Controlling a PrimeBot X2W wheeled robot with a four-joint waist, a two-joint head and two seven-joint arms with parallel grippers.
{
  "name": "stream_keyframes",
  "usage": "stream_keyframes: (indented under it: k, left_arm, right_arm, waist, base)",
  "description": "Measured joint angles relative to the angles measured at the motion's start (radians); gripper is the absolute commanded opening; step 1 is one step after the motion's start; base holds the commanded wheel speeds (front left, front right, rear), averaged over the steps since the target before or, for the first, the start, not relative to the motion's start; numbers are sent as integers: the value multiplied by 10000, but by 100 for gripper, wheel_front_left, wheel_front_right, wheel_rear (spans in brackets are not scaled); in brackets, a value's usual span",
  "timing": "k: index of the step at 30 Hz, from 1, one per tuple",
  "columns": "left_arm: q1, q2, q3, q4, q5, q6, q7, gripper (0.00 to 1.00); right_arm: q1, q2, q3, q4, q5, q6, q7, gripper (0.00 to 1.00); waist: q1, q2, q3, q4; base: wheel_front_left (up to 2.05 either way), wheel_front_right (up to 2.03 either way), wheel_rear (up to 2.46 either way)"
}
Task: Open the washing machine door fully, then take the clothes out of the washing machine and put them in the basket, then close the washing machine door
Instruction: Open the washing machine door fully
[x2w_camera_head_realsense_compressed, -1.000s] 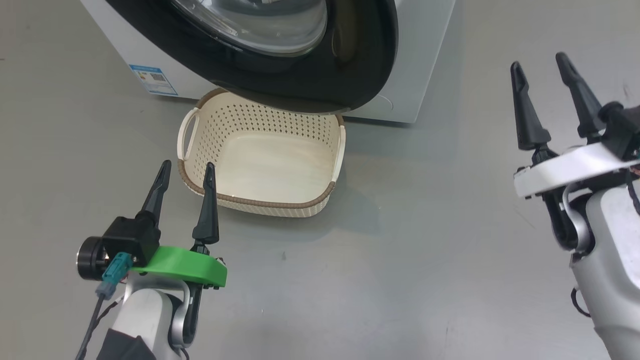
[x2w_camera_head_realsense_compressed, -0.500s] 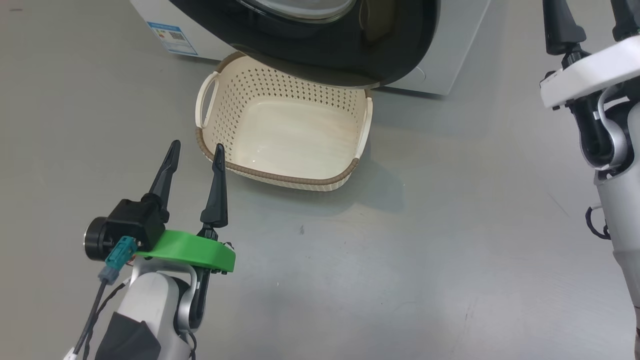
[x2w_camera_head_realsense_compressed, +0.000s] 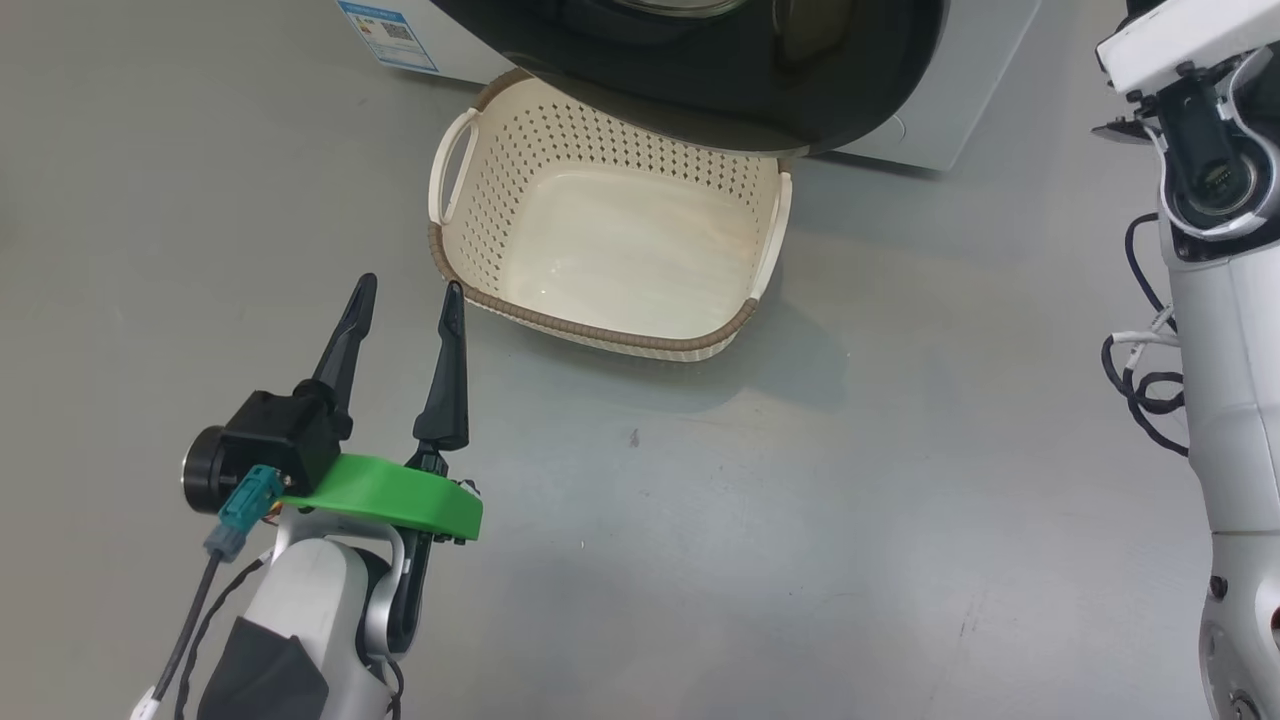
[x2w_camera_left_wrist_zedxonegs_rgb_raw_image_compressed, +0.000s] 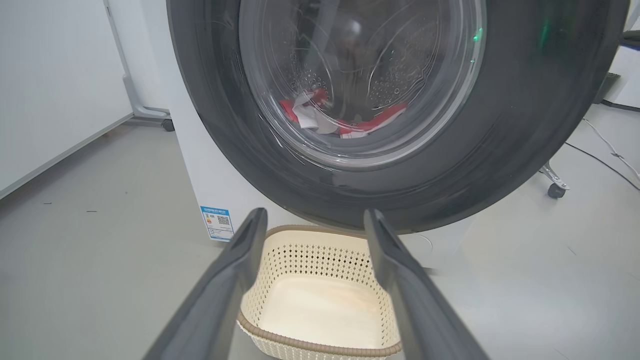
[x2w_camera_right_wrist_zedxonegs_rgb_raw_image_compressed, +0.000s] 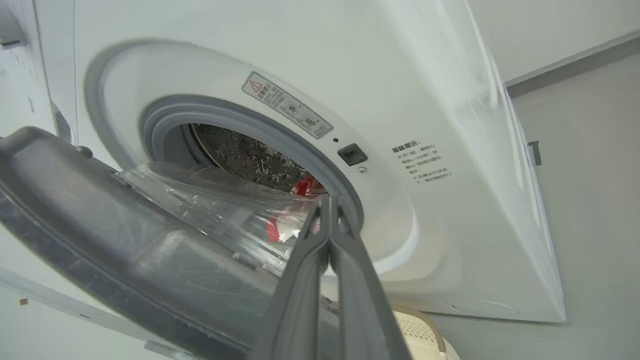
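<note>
Clothes (x2w_camera_left_wrist_zedxonegs_rgb_raw_image_compressed: 370, 125), red with some white fabric, lie low in the steel drum of a white washing machine (x2w_camera_right_wrist_zedxonegs_rgb_raw_image_compressed: 400, 75), seen through the glass of its door (x2w_camera_left_wrist_zedxonegs_rgb_raw_image_compressed: 525, 125), which stands swung partway out from the grey-ringed opening. A cream basket (x2w_camera_head_realsense_compressed: 620, 150) sits on the grey floor (x2w_camera_head_realsense_compressed: 800, 550) directly in front of the machine, its far end under the door's black rim. The left gripper (x2w_camera_head_realsense_compressed: 409, 290) hovers well above the basket's near left corner, its 2 fingers spread apart and holding nothing. The right gripper (x2w_camera_right_wrist_zedxonegs_rgb_raw_image_compressed: 327, 205) is raised, its 2 fingers pressed together with nothing between them, tips pointing into the gap between the glass bowl and the opening; whether they touch the glass cannot be told.
</note>
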Motion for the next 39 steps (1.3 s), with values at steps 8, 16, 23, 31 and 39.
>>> stream_keyframes:
  k: [8,16,23,31,39]
  left_arm:
    - [-11,-4,-59,8,-48,31,0,100]
    - [-19,-4,-107,12,-107,44,0,100]
    - [-66,-6,-128,2,-121,117,0,100]
    - [-175,-6,-150,0,-121,121,0,100]
    - [-206,-6,-165,0,-121,132,0,100]
  right_arm:
    - [-695,627,-748,849,2196,-150,1712,0]
    - [-1361,681,-1183,1333,3375,-756,3058,0]
    - [-1738,692,-1266,1664,3873,-1335,3998,0]
    - [-2044,754,-1415,1941,4381,-1822,4742,0]
    - [-2092,790,-1413,2146,4748,-2000,5386,0]
  waist:
    - [0,0,63,147]
    - [0,0,106,226]
    - [0,0,192,286]
    - [0,0,293,324]
    - [1,0,358,372]
  base:
    - [0,0,0]
    - [0,0,0]
    - [0,0,0]
    - [0,0,0]
    - [0,0,0]
